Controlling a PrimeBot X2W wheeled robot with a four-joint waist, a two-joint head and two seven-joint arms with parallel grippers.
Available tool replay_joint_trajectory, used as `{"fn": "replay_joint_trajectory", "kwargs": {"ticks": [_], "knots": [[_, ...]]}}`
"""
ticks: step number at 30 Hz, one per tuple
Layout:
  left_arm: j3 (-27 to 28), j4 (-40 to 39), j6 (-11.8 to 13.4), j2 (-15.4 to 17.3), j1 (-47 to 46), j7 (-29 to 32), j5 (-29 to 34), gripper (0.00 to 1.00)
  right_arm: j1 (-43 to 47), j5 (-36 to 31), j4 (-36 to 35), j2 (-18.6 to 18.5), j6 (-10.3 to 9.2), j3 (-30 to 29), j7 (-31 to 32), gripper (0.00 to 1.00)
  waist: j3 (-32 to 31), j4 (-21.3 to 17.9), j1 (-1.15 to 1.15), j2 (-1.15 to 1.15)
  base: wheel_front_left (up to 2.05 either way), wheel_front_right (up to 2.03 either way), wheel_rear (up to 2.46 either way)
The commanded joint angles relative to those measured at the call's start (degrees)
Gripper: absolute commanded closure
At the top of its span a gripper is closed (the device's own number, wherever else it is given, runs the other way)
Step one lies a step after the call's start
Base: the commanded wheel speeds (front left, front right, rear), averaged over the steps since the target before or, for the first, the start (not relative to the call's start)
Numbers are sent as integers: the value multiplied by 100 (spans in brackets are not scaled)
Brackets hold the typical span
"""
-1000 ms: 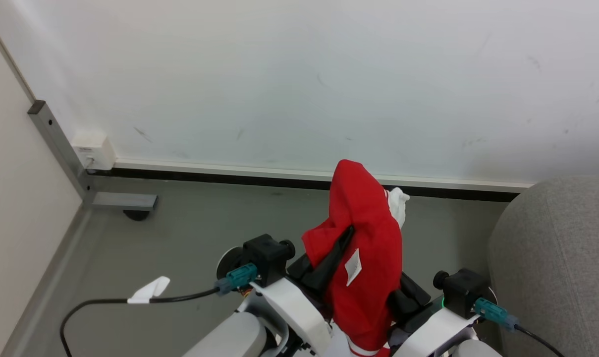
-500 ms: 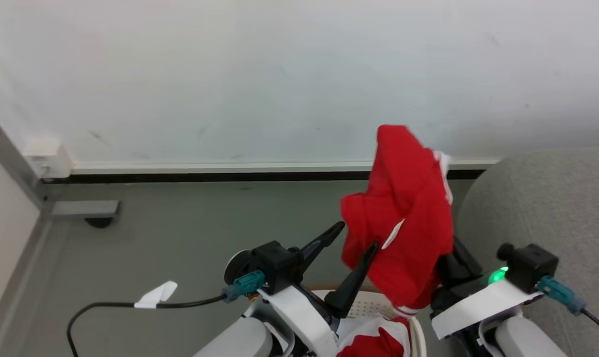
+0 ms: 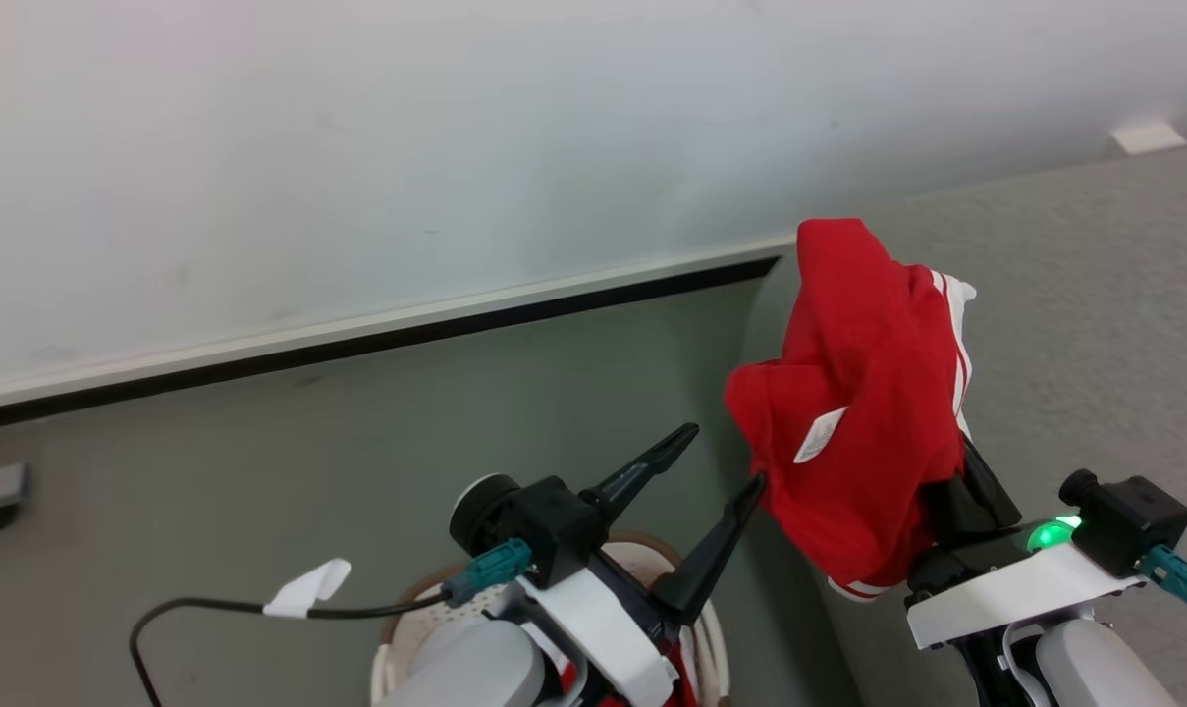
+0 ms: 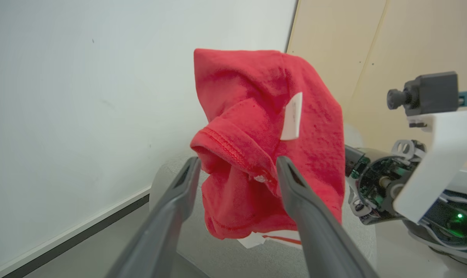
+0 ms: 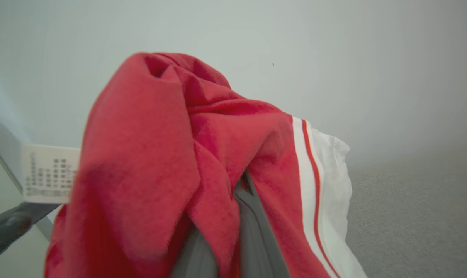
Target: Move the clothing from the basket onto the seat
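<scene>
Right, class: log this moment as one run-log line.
left gripper: open; right gripper: shut on red garment; red garment: aloft by seat; basket: on floor

Bare, lab-like indoor room: plain white wall [image 3: 357, 147] with black skirting strip [image 3: 357, 344] running behind the large light grey fabric-upholstered seat [image 3: 1094, 295], smooth grey floor [image 3: 357, 462] beside it.

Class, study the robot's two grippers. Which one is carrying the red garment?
The right gripper: its fingers are shut on the red garment, which drapes over them. The left gripper stands open beside it, fingers spread, gripping nothing.
</scene>
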Motion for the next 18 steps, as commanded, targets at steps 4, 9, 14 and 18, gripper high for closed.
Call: {"fn": "replay_joint_trajectory", "kwargs": {"ticks": [4,9,14,18], "knots": [[0,63,-16,72,-32,-25,108,0,110,-39,-91,39,-12,-148,1,100,168,-606,0,0,0,0,0],[-15,148,-33,88,-73,-43,196,0,191,-108,-168,75,-12,-256,0,100,200,-954,0,0,0,0,0],[-5,232,-27,54,-119,-43,248,0,218,-128,-202,63,-12,-283,0,100,245,-1153,0,0,0,0,0],[-4,289,-46,32,-137,-50,296,0,219,-137,-229,55,-12,-311,0,100,277,-1204,0,0,0,0,0]]}}
